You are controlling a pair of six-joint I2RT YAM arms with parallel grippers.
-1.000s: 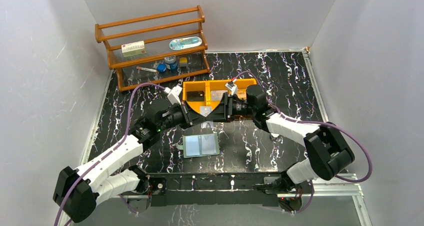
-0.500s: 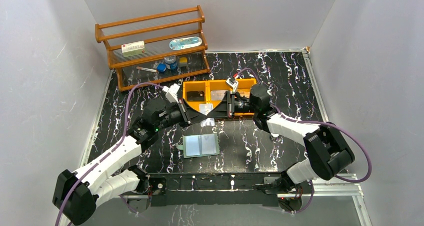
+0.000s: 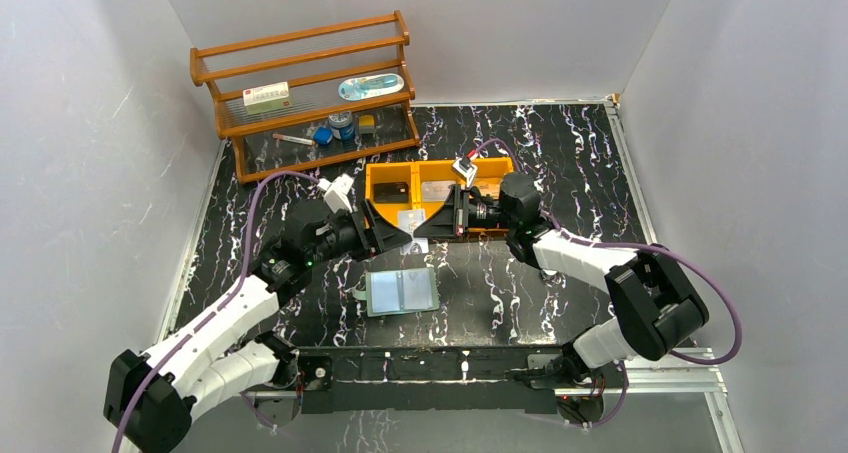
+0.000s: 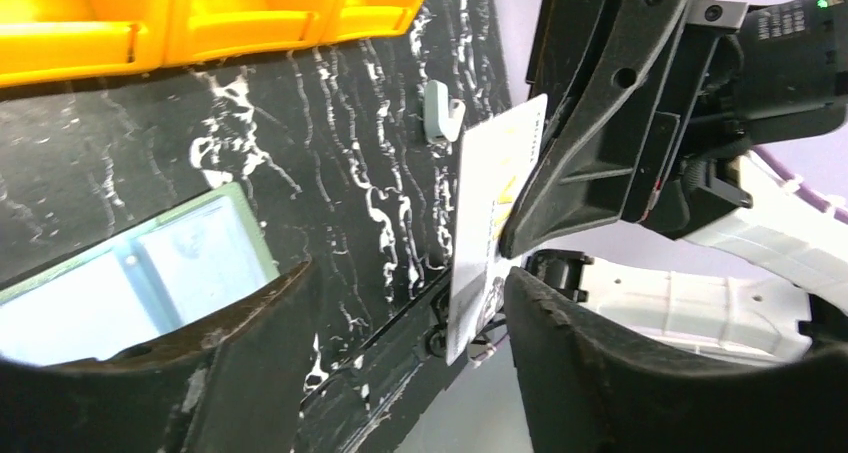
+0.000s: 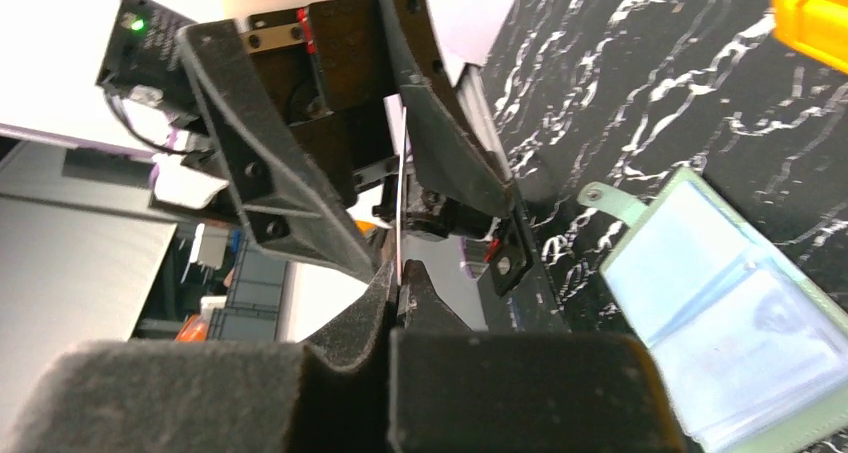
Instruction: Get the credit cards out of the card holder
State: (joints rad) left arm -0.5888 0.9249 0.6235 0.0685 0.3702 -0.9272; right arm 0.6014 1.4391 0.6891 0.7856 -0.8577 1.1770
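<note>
Over the marbled surface (image 3: 560, 173), top view: your left gripper (image 3: 398, 235) and right gripper (image 3: 420, 231) meet before the orange bin (image 3: 437, 165), one credit card (image 3: 411, 219) between them, the card holder (image 3: 400, 291) lying open nearby. Left wrist: left jaws gape around the card. Right wrist: right gripper clamps it. That card is out; the holder's remaining contents are unclear.

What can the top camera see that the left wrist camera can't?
Only the top camera shows the wooden rack at the back, with a white box on it. Only the left wrist camera shows the yellow print on the card, and how the right gripper pinches its edge while the left gripper stands open on either side of it. Both show the card, the card holder lying flat, and the orange bin.
</note>
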